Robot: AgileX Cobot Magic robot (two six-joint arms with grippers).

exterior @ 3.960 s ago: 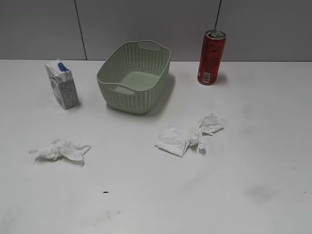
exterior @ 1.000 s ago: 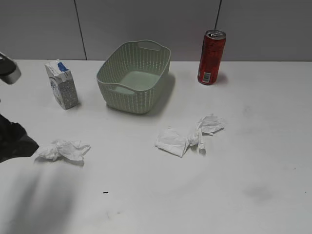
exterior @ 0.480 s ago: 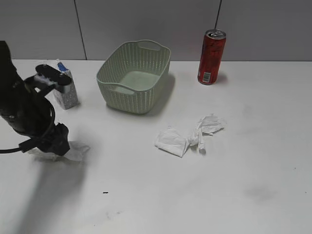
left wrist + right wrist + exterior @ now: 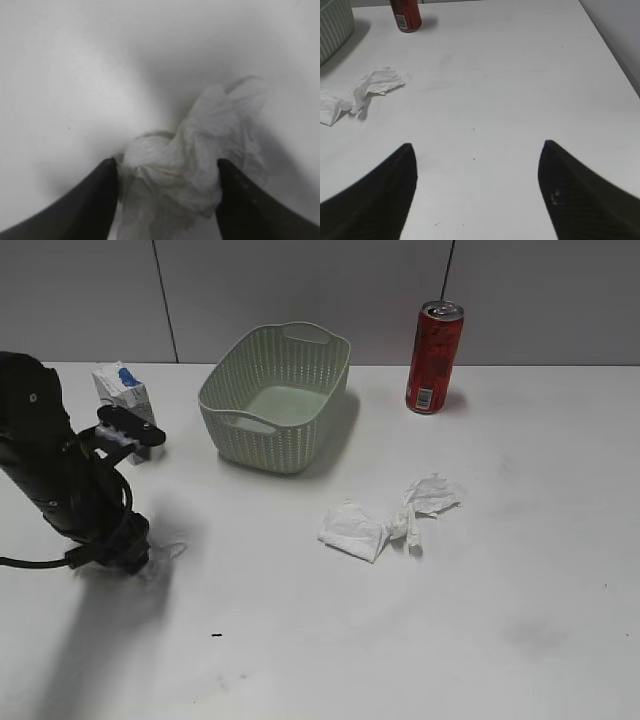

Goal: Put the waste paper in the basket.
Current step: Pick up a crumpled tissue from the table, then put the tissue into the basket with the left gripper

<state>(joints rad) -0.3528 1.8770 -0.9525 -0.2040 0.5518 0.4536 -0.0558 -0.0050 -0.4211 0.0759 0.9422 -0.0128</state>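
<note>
The pale green basket stands at the back middle and is empty; its corner shows in the right wrist view. My left gripper is down on the table at the front left. Its open jaws straddle one crumpled waste paper wad, touching it on both sides; only its edge shows in the exterior view. A flatter folded wad and a twisted wad lie together right of the middle; both also show in the right wrist view. My right gripper is open and empty, out of the exterior view.
A red drink can stands at the back right; it also shows in the right wrist view. An upright white-and-blue pack stands at the back left, partly behind my left arm. The table's right edge shows in the right wrist view.
My left arm has come in from the left and lowered onto the left paper wad, now covering most of it. The other wads, basket and can have not moved.
</note>
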